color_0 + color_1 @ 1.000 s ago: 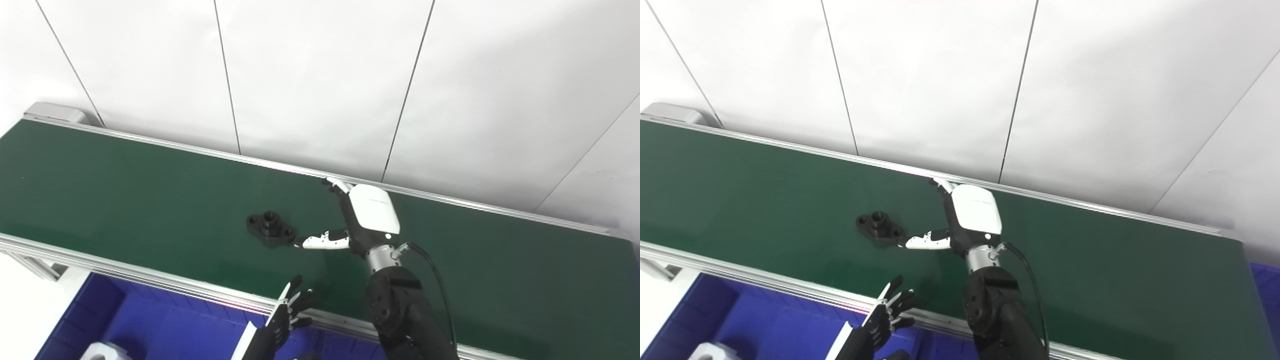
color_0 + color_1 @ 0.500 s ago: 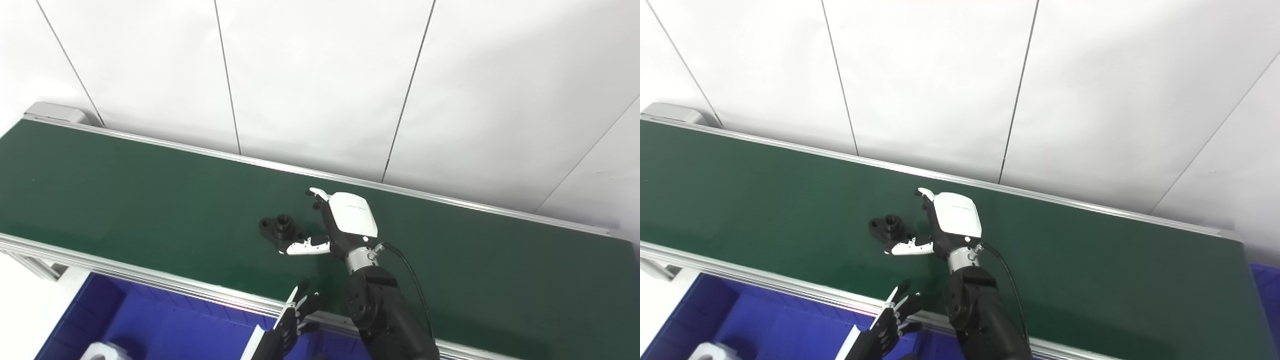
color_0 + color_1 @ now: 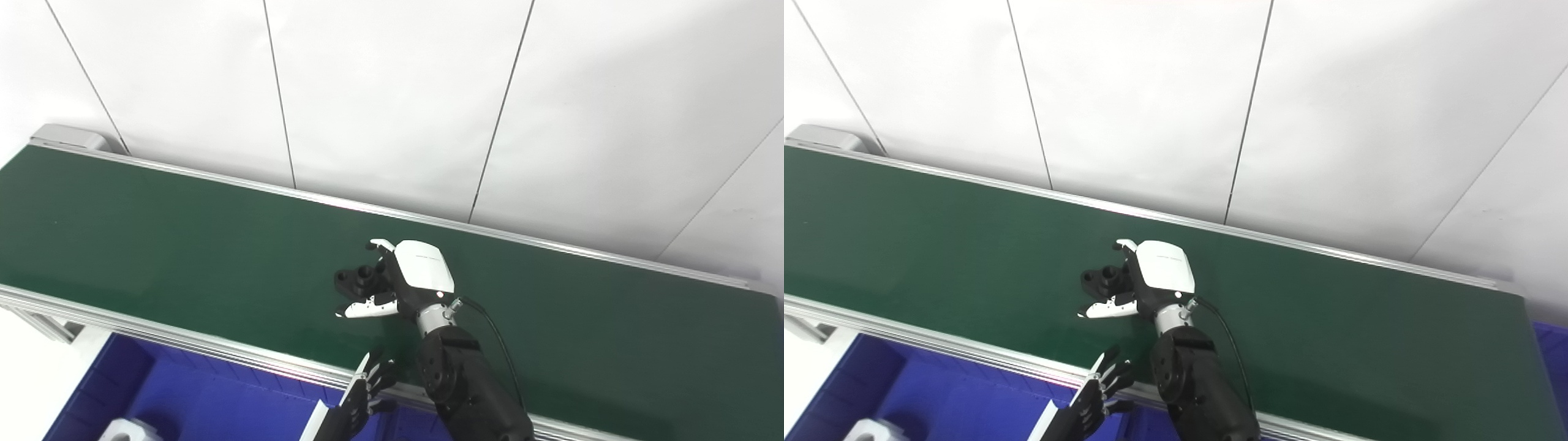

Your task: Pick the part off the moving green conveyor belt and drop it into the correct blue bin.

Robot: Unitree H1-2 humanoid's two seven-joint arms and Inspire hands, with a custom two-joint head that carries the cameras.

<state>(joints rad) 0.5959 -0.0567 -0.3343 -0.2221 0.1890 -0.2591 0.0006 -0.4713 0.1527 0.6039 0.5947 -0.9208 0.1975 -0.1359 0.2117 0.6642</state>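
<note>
I have the right hand point(image 3: 411, 283) out over the green conveyor belt point(image 3: 153, 245), wrapped partway around the black flanged part point(image 3: 358, 280). The part sits on the belt near its middle, between the fingers point(image 3: 381, 246) curled over its far side and the white-tipped thumb point(image 3: 361, 308) stretched along its near side. The fingers and thumb are spread around it, and I cannot tell whether they have actually clamped it; the part looks to be resting on the belt surface, not lifted.

My left hand point(image 3: 364, 395) hangs low at the bottom edge of the view, just in front of the belt's near aluminium rail point(image 3: 184, 346), fingers apart and holding nothing. It is above the blue bin point(image 3: 202, 404) that runs under the near side of the belt. A white part point(image 3: 125, 430) lies in the bin's left corner, only partly in view. Behind the belt stands a white panelled wall point(image 3: 392, 92).
</note>
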